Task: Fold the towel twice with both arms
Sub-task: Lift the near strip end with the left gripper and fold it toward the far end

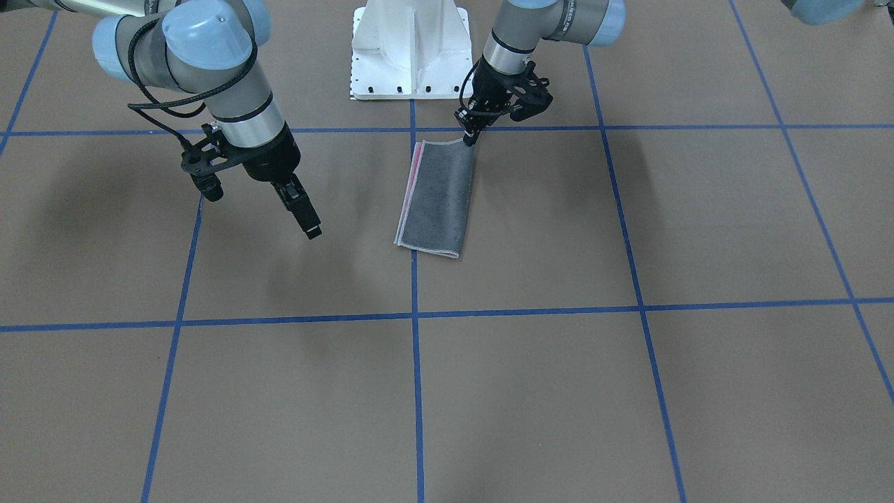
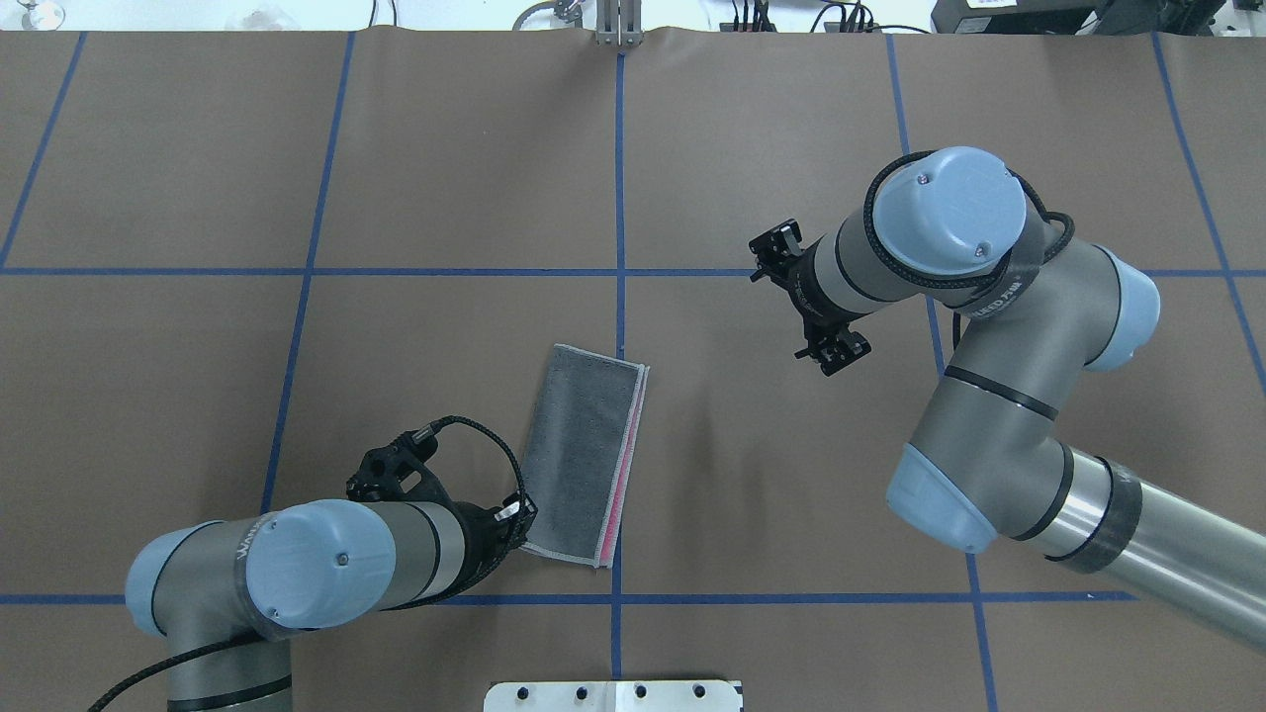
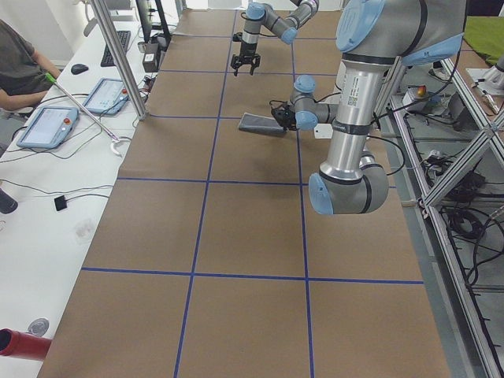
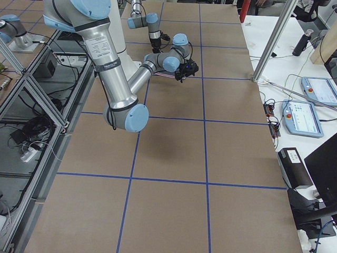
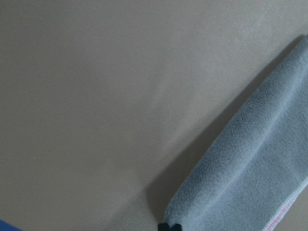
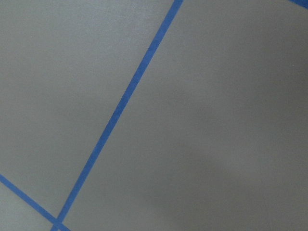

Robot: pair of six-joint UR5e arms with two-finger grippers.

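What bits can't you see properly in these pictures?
1. The towel has its pink side folded inside; only a thin strip shows overhead.
2. Right fingers: out of sight in the right wrist view, but plainly open overhead.
3. Left fingers: cut off by the left wrist view's bottom edge; mostly under the wrist overhead.

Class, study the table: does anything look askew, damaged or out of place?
The towel lies at a slant to the blue grid lines, and a pink strip peeks out along one long edge, so its layers are not flush. Nothing looks damaged.
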